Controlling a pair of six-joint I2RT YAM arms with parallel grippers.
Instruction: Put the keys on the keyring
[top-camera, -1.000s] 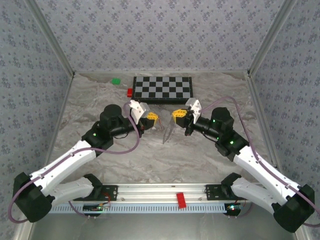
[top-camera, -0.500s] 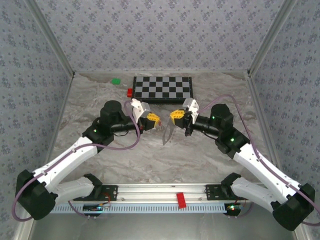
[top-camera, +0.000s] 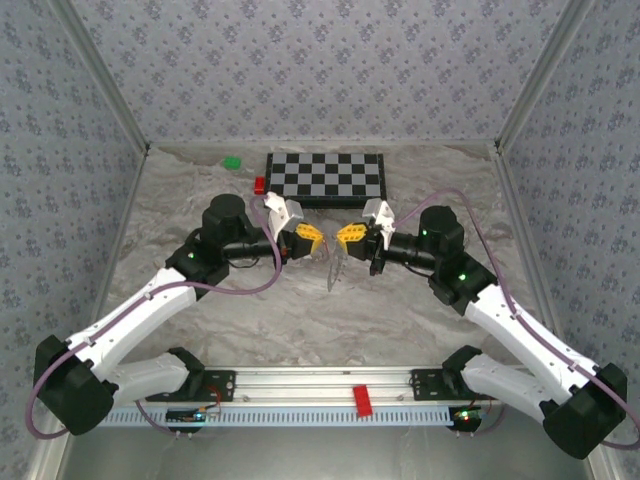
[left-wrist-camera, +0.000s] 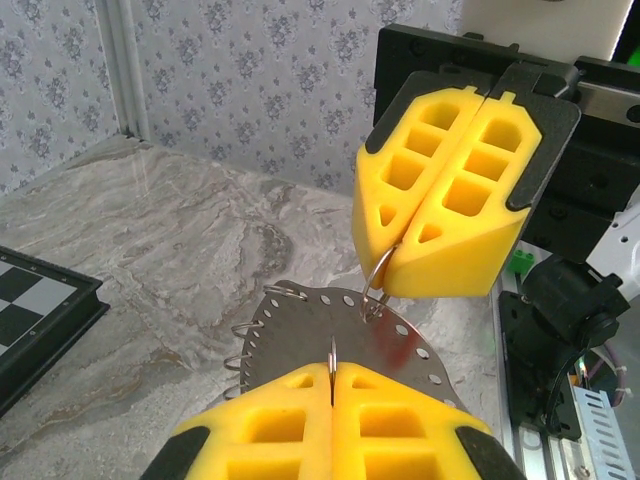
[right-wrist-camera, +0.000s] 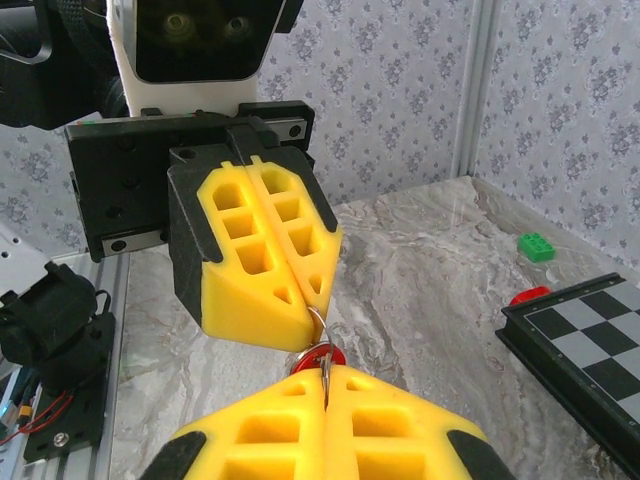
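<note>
Closer now, the right jaw pinches the keyring (left-wrist-camera: 330, 325), the left the key tag's ring.

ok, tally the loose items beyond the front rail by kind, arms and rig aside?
Blocks: 2, the green block and the red block
Chessboard: 1
Keyring: 1, a grey perforated plate with wire rings
Key tag: 1, small and red
Total: 5
</note>
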